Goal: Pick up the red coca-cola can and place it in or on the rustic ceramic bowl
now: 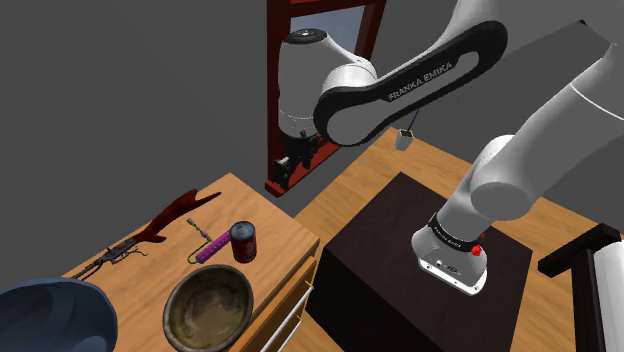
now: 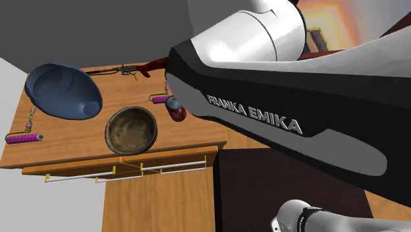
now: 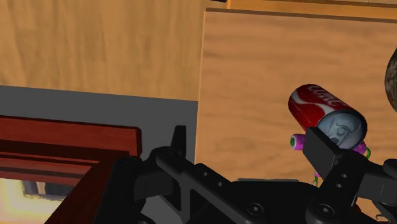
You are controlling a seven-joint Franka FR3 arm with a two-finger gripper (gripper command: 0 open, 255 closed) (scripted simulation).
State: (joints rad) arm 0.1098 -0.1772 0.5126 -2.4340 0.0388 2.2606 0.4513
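Note:
The red cola can [image 1: 243,242] stands upright on the wooden table [image 1: 268,215], just beyond the brown mottled ceramic bowl [image 1: 209,306]. In the second exterior view the can [image 2: 176,110] sits right of the bowl [image 2: 132,130], a small gap between them. My black gripper [image 1: 294,158] hangs high past the table's far edge, near a red-brown wooden frame, well away from the can. In the wrist view the gripper [image 3: 251,149] is open with nothing between its fingers; the can [image 3: 326,109] shows beyond one fingertip [image 3: 323,147], and the bowl's rim [image 3: 392,71] is at the edge.
A purple-handled tool [image 1: 212,246] lies touching the can's side. A long red-and-brown rifle-like object [image 1: 150,235] lies along the table's far side. A large blue bowl [image 2: 64,91] and a second purple tool [image 2: 23,137] sit further along. The dark stand [image 1: 400,250] is beside the table.

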